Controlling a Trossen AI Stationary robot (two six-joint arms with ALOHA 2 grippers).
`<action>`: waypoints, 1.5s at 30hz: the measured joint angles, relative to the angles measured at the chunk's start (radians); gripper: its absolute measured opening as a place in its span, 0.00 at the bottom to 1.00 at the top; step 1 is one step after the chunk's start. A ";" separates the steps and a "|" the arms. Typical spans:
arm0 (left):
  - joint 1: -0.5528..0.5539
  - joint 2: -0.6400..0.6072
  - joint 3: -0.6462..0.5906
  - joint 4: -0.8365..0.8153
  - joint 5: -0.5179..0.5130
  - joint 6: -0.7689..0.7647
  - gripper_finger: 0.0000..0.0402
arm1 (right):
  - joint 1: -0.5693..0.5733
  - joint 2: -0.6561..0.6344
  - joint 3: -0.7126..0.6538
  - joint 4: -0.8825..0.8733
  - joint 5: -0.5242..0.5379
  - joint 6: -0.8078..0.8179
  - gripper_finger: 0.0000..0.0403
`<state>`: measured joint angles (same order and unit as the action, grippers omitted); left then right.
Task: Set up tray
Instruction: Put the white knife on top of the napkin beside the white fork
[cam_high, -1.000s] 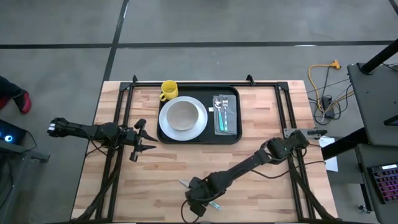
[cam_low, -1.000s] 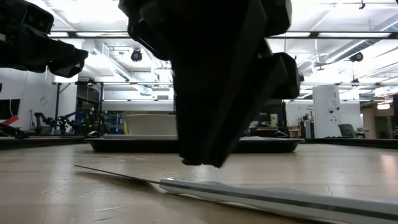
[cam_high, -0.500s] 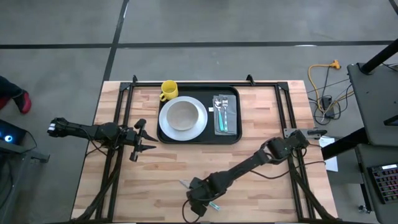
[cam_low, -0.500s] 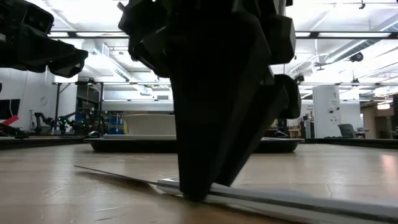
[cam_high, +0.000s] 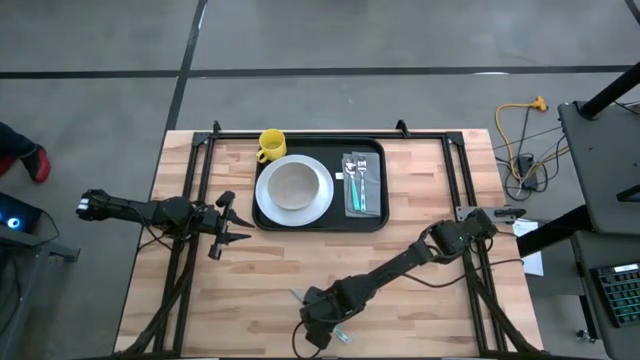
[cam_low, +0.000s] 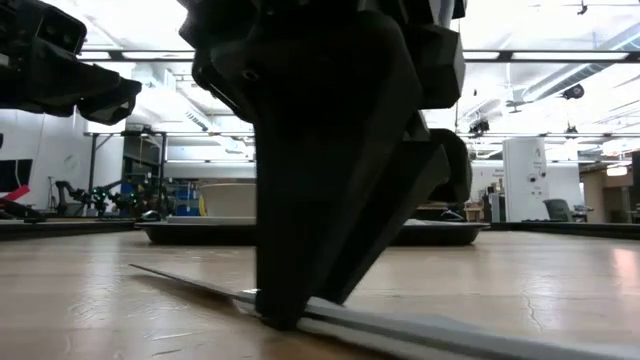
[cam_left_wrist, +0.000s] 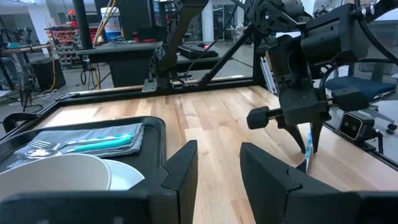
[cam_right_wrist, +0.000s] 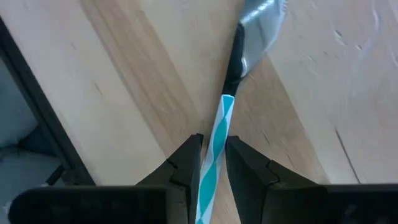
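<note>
— Where's the right gripper (cam_right_wrist: 213, 163) just now?

— Down at the near edge of the wooden table (cam_high: 420, 190), tips on the boards. Its two dark fingers (cam_right_wrist: 186, 158) stand one on each side of the teal-and-white striped handle of a steel knife (cam_right_wrist: 219, 134), drawn in close to it. Whether they truly pinch it yet I can't tell; the knife lies flat on the wood, blade pointing away from the gripper.

— And from table height?

— The fingers come down as a dark wedge onto the long grey knife, meeting it near the blade end.

— The tray, how does it sit to that gripper?

— Well apart. The large black rectangular tray with rounded corners (cam_high: 375, 222) lies at the far middle of the table, across a wide stretch of bare wood from the gripper. On it rests a round white plate (cam_high: 320, 205) carrying a shallow pale bowl (cam_high: 295, 183), and beside the plate a folded grey napkin (cam_high: 352, 196) with a teal-handled fork and spoon (cam_high: 360, 172). A yellow mug (cam_high: 271, 145) stands in the tray's far left corner.

— The other arm?

— The left gripper (cam_high: 240, 225) hangs with parted fingers, holding nothing, to the left of the tray, pointed toward it.
</note>
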<state>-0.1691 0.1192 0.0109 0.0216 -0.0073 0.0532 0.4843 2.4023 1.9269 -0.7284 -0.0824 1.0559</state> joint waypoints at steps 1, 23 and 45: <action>0.000 0.000 0.000 0.000 0.000 0.000 0.25 | 0.000 0.000 0.000 0.005 0.002 -0.001 0.17; 0.000 0.000 0.000 0.000 0.000 0.000 0.25 | 0.002 -0.005 -0.036 0.015 0.003 0.112 0.04; 0.000 0.000 0.000 0.000 0.000 0.000 0.25 | -0.027 -0.055 -0.042 -0.090 0.086 0.168 0.03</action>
<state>-0.1692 0.1196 0.0109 0.0219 -0.0074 0.0532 0.4577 2.3474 1.8847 -0.8185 0.0033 1.2243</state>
